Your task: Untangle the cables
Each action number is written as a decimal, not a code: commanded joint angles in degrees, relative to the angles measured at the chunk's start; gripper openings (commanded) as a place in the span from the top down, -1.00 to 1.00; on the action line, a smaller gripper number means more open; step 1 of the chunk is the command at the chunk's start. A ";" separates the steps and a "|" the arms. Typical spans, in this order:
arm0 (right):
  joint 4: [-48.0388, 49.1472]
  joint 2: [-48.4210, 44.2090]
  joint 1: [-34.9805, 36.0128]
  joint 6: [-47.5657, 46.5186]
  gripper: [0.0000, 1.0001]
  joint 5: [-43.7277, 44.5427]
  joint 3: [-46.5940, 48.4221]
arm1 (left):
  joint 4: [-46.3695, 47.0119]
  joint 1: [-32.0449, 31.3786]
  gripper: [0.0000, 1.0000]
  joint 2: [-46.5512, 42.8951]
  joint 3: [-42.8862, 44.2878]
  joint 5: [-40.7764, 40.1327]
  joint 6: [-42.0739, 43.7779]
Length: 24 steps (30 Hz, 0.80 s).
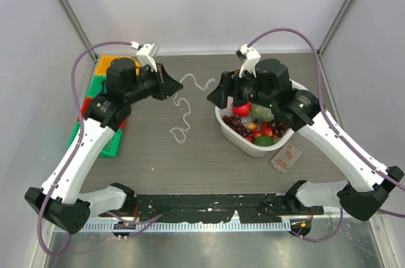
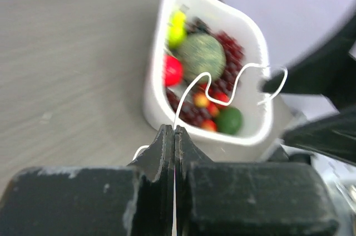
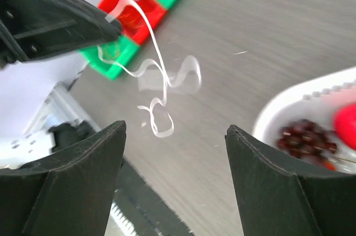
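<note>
- While the left gripper keeps its black fingers pressed together, it pinches one thin, curly white cable right at the fingertips, raised above the grey wood-grain worktop.
- From that pinch, one part of the cable runs to the right in loose waves toward the right gripper. Its end curls just beside one of that gripper's fingertips; whether the two touch cannot be told.
- The other part hangs down toward the near side and ends in small loops in the air above the worktop, between the two arms.
- The right gripper has its fingers spread wide and is not closed on the cable — it hovers at the left rim of a white plastic basket.
- The basket stands right of centre and holds toy fruit: dark grapes with red, yellow and green pieces.
- A stack of green, red and orange plastic trays lies at the far left, partly under the left arm.
- A small brown packet lies flat on the worktop — just near and right of the basket.
</note>
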 commanded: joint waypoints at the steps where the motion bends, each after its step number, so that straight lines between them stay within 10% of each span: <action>1: -5.82 -3.98 -0.80 -3.84 -0.56 18.83 5.10 | -1.96 1.92 1.00 5.46 7.66 -21.90 4.51; 7: -6.71 -6.27 -0.98 -2.96 -0.57 20.51 3.88 | 2.87 8.41 1.00 12.14 16.45 -35.20 2.93; 24: -9.79 -3.37 -4.76 -4.37 -0.57 27.20 7.83 | 15.97 29.51 1.00 35.16 32.19 -30.39 -5.50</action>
